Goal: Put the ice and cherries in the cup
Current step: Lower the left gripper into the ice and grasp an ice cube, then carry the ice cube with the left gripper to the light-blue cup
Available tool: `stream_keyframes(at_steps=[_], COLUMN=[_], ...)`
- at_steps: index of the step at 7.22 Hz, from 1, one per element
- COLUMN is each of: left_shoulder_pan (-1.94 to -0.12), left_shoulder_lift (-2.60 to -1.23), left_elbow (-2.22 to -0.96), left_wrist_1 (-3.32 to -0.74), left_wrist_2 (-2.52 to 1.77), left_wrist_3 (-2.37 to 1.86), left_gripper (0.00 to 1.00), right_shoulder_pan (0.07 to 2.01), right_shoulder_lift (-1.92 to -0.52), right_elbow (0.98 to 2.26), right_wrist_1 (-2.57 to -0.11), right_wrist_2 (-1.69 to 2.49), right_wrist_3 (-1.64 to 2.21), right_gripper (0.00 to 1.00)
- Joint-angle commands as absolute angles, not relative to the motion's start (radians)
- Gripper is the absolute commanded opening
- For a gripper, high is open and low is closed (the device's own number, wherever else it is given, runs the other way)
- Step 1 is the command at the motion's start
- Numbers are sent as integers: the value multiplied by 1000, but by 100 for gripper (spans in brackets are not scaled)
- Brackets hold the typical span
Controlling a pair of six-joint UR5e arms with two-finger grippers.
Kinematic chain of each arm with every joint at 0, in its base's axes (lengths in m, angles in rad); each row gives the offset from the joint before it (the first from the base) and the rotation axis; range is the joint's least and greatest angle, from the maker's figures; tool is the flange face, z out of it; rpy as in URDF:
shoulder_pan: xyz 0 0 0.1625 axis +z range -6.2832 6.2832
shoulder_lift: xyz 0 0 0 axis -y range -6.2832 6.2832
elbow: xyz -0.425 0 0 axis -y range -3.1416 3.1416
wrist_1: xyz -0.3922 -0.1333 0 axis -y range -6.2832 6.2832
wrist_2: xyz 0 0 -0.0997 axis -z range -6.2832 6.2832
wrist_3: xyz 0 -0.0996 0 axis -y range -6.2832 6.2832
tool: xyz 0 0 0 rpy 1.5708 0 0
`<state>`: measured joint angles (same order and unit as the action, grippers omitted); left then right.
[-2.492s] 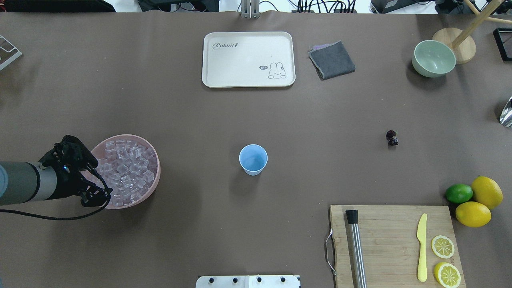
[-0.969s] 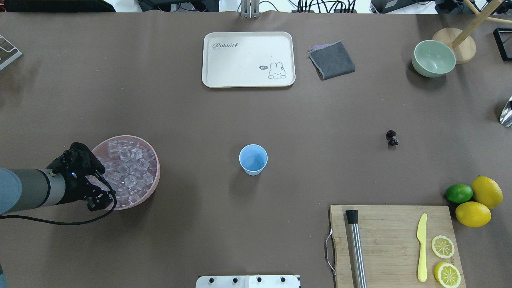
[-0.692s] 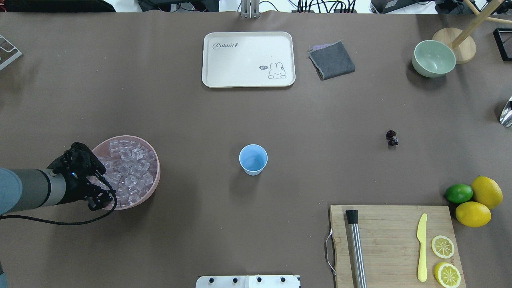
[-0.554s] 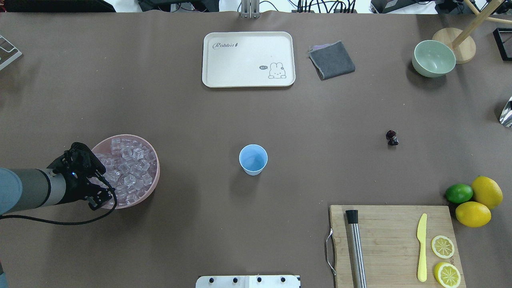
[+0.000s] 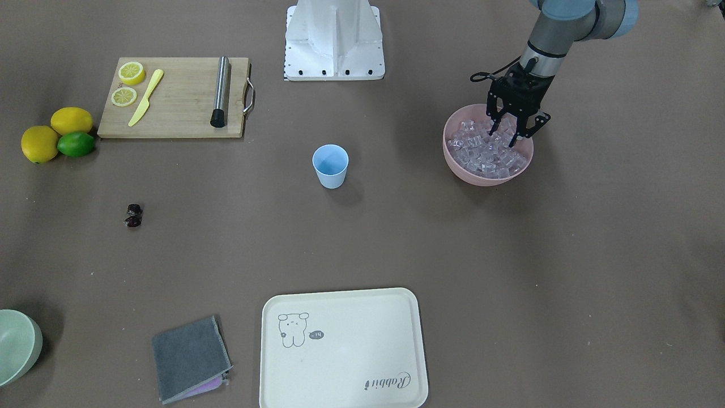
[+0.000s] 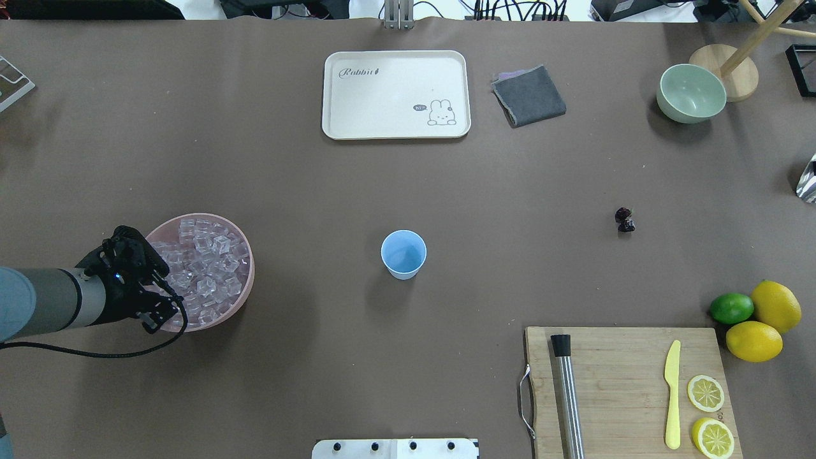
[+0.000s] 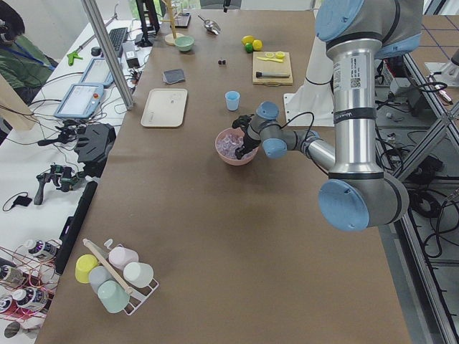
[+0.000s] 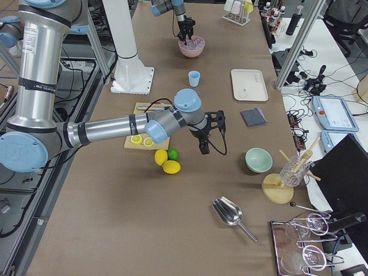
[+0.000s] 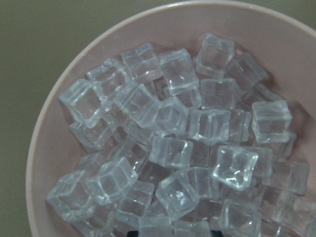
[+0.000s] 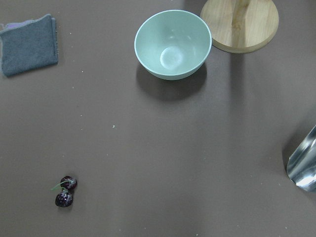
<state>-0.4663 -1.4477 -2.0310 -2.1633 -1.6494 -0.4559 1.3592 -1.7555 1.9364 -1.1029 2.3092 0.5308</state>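
Evidently the ice (image 9: 168,148) had been stirred: compared with a moment earlier the cubes lay rearranged, and the pink bowl (image 6: 246,255) had slid slightly on the desk (image 6: 408,191) as the left end effector (image 5: 506,137) sank among them. It stood half closed, dipped into the heap near the bowl's robot-side rim, ice pinched between its fingers. The cup (image 6: 403,254) stood well apart from it toward the desk's middle and looked empty. The cherries (image 6: 625,219) lay farther beyond, untouched. The left arm (image 6: 51,299) reached low, wrist angled steeply down. The right end effector (image 8: 202,150) hung above the cherries' area, spread wide.
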Motion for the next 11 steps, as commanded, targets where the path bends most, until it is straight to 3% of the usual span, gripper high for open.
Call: stream_keyframes(at_steps=[1,6,8,11], left_shoulder_pan=[-471,-529,-526,-483], left_shoulder_lift=[-1448,-1491,-1601,-1901], left_elbow=[-2037,-2080,-2057,-1919], left_wrist_1=[-2164,-2175,-2174,-2174], left_wrist_2=[-1654,-1729,-1727,-1715], left_wrist_3=[-457,-553,-697,-1087], left_gripper=[20,8,3,0], right_shoulder_pan=[1359,1359,1359,1359], right_shoulder_lift=[-1755,-1755,-1756,-1755], right_elbow=[1936,1936,1936,1937], right_wrist_1=[-1103,-1103,-1101,-1100], right_wrist_2=[2309,2307,2309,2310], right_wrist_3=[531,531,531,531], right_gripper=[100,100,100,100])
